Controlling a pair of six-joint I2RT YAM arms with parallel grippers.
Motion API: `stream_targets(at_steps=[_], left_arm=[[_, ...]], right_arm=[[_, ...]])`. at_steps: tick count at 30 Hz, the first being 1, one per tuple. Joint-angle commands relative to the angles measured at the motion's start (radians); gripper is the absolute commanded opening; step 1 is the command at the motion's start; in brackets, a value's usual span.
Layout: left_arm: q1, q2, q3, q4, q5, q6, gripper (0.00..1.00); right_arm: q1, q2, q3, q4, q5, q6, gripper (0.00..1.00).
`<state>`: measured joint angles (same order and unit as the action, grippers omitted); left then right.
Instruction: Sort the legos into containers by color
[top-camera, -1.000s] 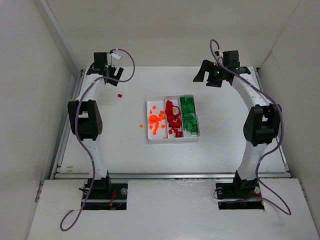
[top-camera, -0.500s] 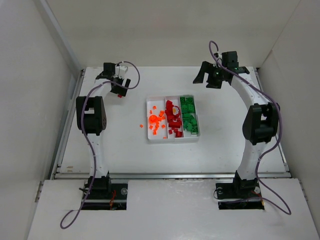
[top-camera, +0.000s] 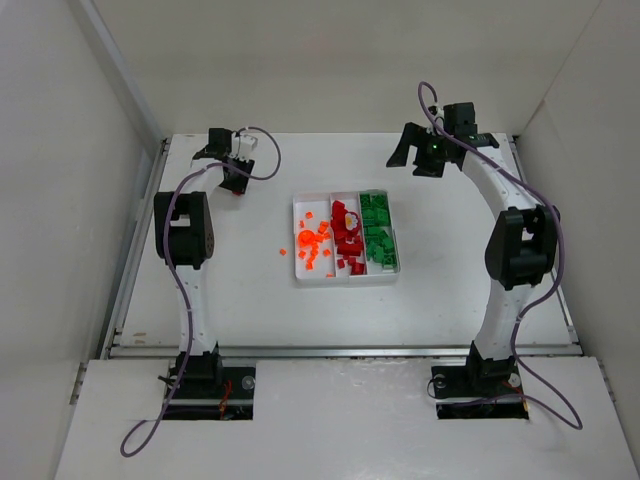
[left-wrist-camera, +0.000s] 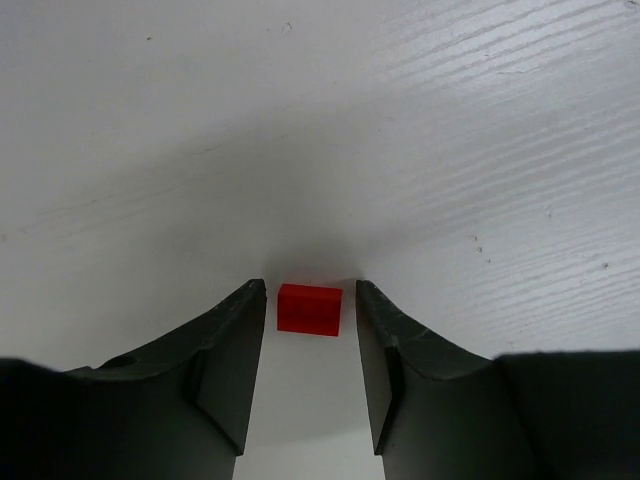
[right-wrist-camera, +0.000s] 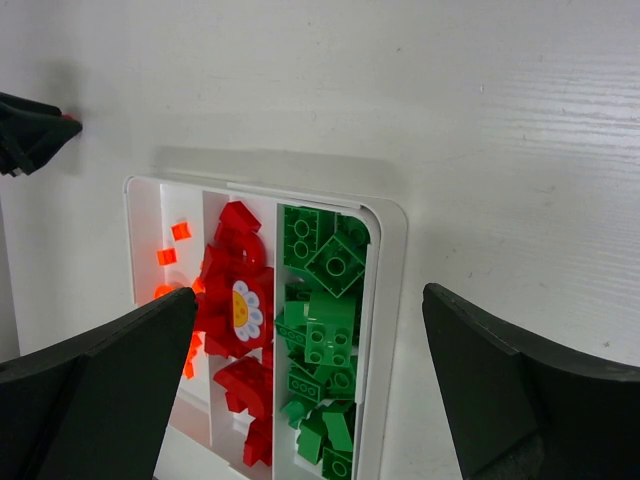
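A small dark red lego (left-wrist-camera: 310, 308) lies on the white table, left of and behind the tray. My left gripper (left-wrist-camera: 310, 288) is down over it, one jaw on each side with a thin gap to each, so it is open and narrow. From above, that gripper (top-camera: 237, 186) covers most of the brick. The white tray (top-camera: 345, 282) holds orange legos (top-camera: 312, 240) in its left container, red legos (top-camera: 347, 238) in the middle one and green legos (top-camera: 378, 235) in the right one. My right gripper (top-camera: 415, 158) hangs wide open behind the tray, holding nothing.
A loose orange piece (top-camera: 283, 251) lies on the table just left of the tray. In the right wrist view the tray rim (right-wrist-camera: 392, 235) sits between my wide fingers, and the left gripper's tip (right-wrist-camera: 30, 130) shows at the upper left. White walls enclose the table.
My left gripper swung right and came down over the red lego, and its jaws narrowed around it. The right arm stayed still.
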<state>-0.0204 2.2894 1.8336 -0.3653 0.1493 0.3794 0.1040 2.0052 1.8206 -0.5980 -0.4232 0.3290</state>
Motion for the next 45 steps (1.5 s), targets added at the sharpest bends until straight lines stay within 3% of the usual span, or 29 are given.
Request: stream_targets(at_steps=[1, 9, 14, 15, 22, 26, 29, 34, 40, 43, 45], left_arm=[[-0.004, -0.011, 0.017, -0.078, 0.032, -0.008, 0.38], [-0.004, -0.047, -0.037, -0.096, 0.022, -0.019, 0.38], [-0.004, -0.047, -0.037, -0.116, 0.042, -0.03, 0.15], [-0.004, -0.047, -0.037, -0.116, 0.042, -0.03, 0.0], [-0.047, -0.105, 0.012, -0.145, 0.052, -0.051, 0.0], [-0.133, -0.201, 0.03, -0.146, 0.082, -0.005, 0.0], [-0.228, -0.238, 0.041, -0.146, 0.122, 0.033, 0.0], [-0.399, -0.262, 0.018, -0.159, 0.237, 0.133, 0.0], [-0.493, -0.243, -0.089, -0.058, 0.366, 0.121, 0.0], [-0.524, -0.243, -0.128, 0.043, 0.363, 0.09, 0.12], [-0.535, -0.243, -0.128, 0.054, 0.349, 0.09, 0.26]], right_arm=[[-0.007, -0.034, 0.016, 0.02, 0.009, 0.001, 1.0], [-0.007, -0.043, 0.006, 0.029, 0.009, 0.001, 1.0], [-0.007, -0.052, -0.012, 0.029, 0.02, 0.001, 1.0], [-0.007, -0.063, -0.012, 0.029, 0.02, 0.001, 1.0], [-0.007, -0.082, -0.041, 0.029, 0.049, -0.008, 1.0], [0.035, -0.08, 0.008, -0.096, 0.319, -0.059, 1.0], [0.045, -0.056, 0.037, -0.16, 0.402, -0.1, 1.0], [0.045, -0.124, -0.104, -0.059, 0.316, -0.111, 1.0], [0.045, -0.134, -0.156, -0.023, 0.247, -0.1, 1.0], [0.045, -0.154, -0.165, -0.023, 0.247, -0.119, 1.0], [0.045, -0.164, -0.165, -0.032, 0.257, -0.128, 1.0]])
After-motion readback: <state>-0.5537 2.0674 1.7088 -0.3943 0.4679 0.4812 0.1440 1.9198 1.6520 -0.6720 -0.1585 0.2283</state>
